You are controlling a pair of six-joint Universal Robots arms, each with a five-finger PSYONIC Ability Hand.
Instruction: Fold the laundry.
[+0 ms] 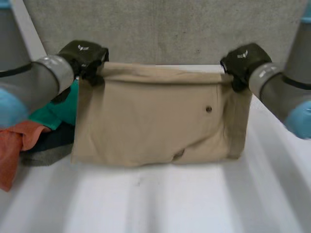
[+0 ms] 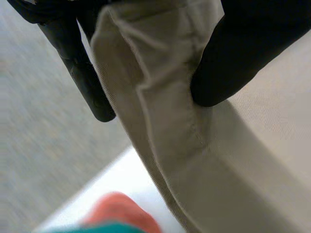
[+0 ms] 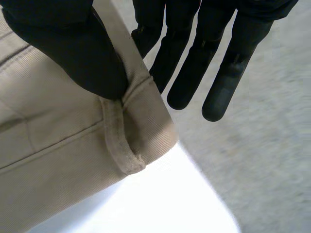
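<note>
Left hand (image 1: pixel 83 56) and right hand (image 1: pixel 244 62) each pinch a top corner of the tan garment (image 1: pixel 155 116) between thumb and fingers. Looks like thick, floppy cotton, so the stitched edge under the thumbs seems the safest grip.

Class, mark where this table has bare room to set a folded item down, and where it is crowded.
Free: the white table nearer than the tan garment, and the strip beside its right edge. Crowded: the clothes pile at its left edge.
</note>
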